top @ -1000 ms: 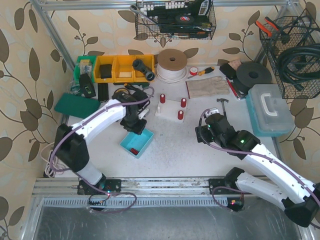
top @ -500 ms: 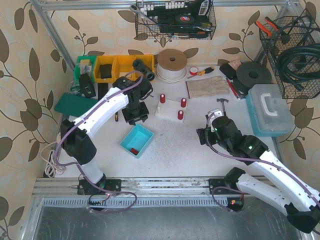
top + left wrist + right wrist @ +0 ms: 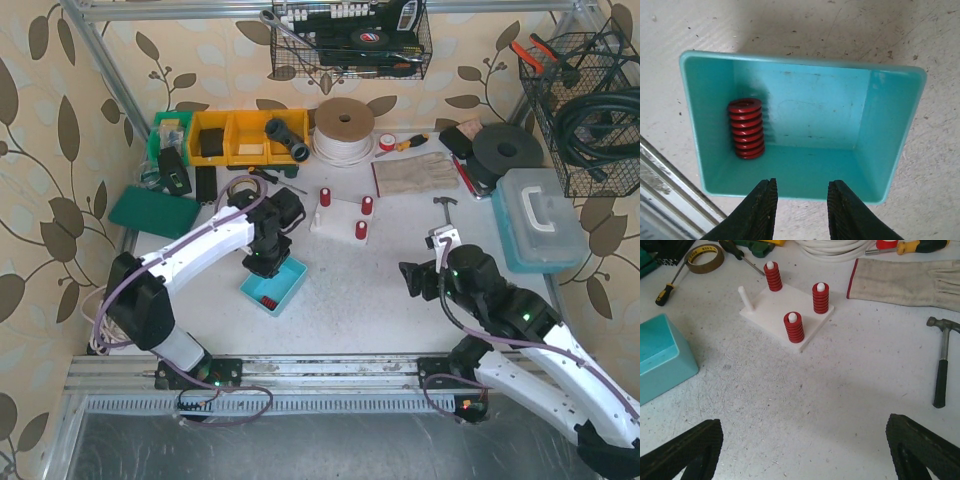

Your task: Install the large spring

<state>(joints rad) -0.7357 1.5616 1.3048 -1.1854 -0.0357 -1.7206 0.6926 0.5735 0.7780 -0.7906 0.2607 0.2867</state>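
Left wrist, left claw [image 3: 800, 202] narrow, empty, back over bin [image 3: 890, 125], right claw [image 3: 800, 450] wide

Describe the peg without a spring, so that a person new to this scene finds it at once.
Near the middle of the table lies a small white square plate with four upright pegs. Three of them carry red springs; the one you want is the bare white peg at the corner nearest the teal bin, thin and with nothing on it.
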